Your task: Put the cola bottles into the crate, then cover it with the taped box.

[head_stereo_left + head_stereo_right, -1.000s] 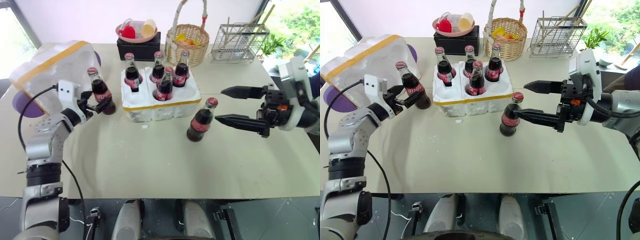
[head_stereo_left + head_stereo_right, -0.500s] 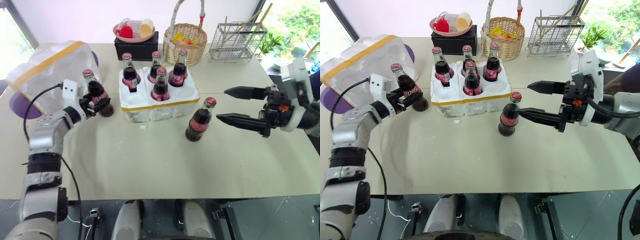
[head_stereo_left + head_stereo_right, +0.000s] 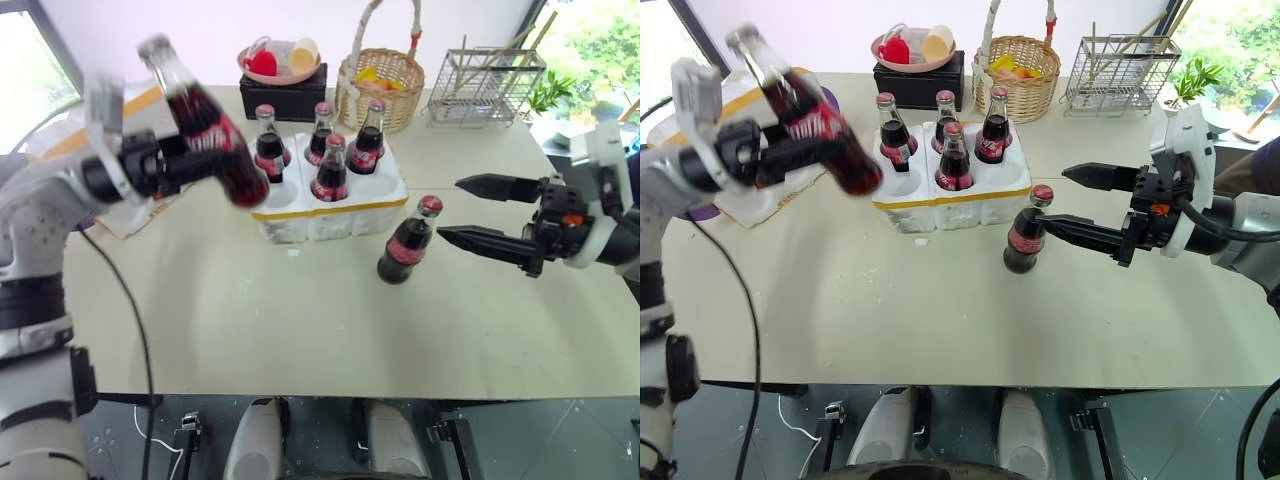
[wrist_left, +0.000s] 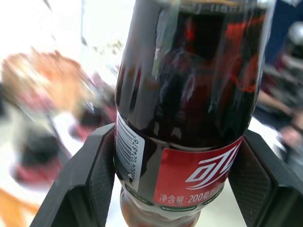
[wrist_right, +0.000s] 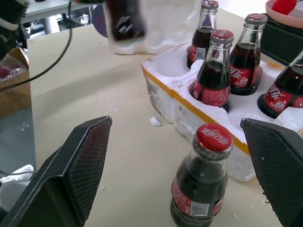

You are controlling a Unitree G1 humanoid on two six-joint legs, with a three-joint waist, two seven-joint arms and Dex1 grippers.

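In the upper left of the head view the left gripper (image 3: 175,165) is clamping a cola bottle (image 3: 200,115) around its lower body, both pads pressed against the glass, and is holding it in the air, tilted with its cap leaning toward the upper left corner. The crate (image 3: 330,205) is sitting at upper centre of the table (image 3: 300,320), already holding four bottles (image 3: 330,165), with empty wells at its near left and near right corners. A sixth bottle (image 3: 405,242) is standing on the table just right of the crate's front corner, and the right gripper (image 3: 462,210) is waiting at the right edge with its fingers spread wide, holding nothing, its tips close to that bottle. The taped box (image 3: 760,195) is lying at the far left, largely hidden behind the left arm. The risks look plain: the tilted bottle may be slipping in a grip on smooth glass, it could knock a seated bottle while coming over the crate, or it could catch a well's rim if lowered while leaning. The right fingers could also tip the standing bottle.
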